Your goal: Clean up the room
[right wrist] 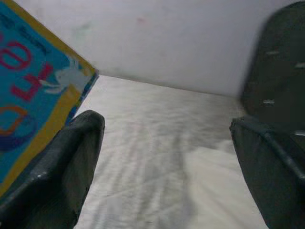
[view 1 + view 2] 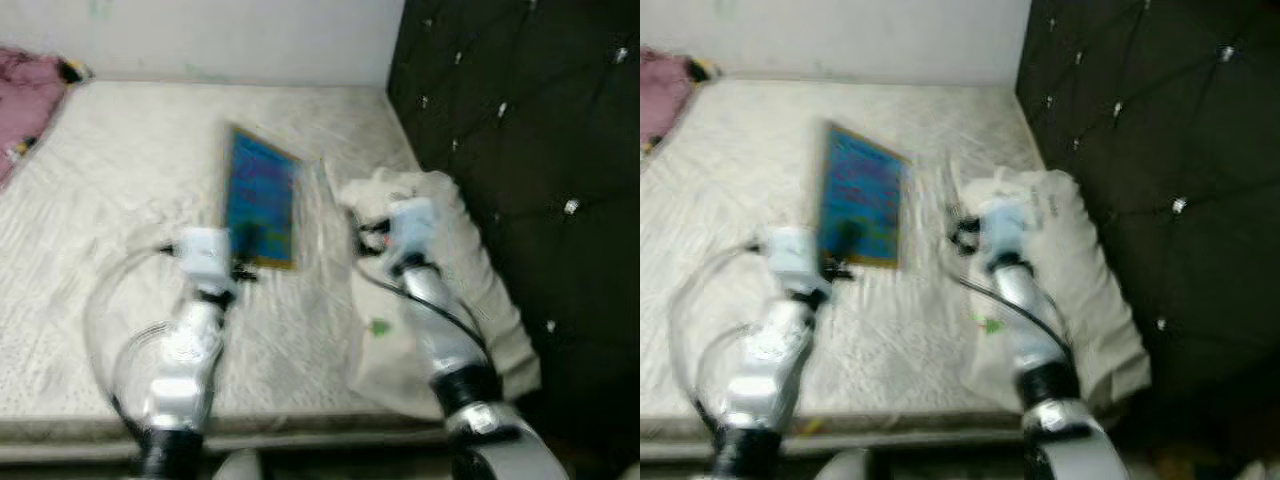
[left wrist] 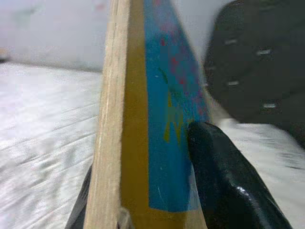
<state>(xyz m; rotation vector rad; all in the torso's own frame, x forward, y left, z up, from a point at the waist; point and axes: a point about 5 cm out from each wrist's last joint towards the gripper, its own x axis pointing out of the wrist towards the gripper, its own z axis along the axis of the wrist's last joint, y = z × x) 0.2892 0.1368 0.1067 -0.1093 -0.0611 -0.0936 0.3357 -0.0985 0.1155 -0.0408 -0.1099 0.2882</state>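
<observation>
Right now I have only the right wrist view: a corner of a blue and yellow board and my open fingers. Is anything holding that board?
Observer: Yes. The left gripper is shut on the board at its near edge, one finger pressed on the blue face.
Operator: Where is the board?
Observer: Over the white mattress, held up clear of it.
Operator: And my right gripper?
Observer: The right gripper hangs open beside the board, above a cream pillow against the dark headboard.
</observation>
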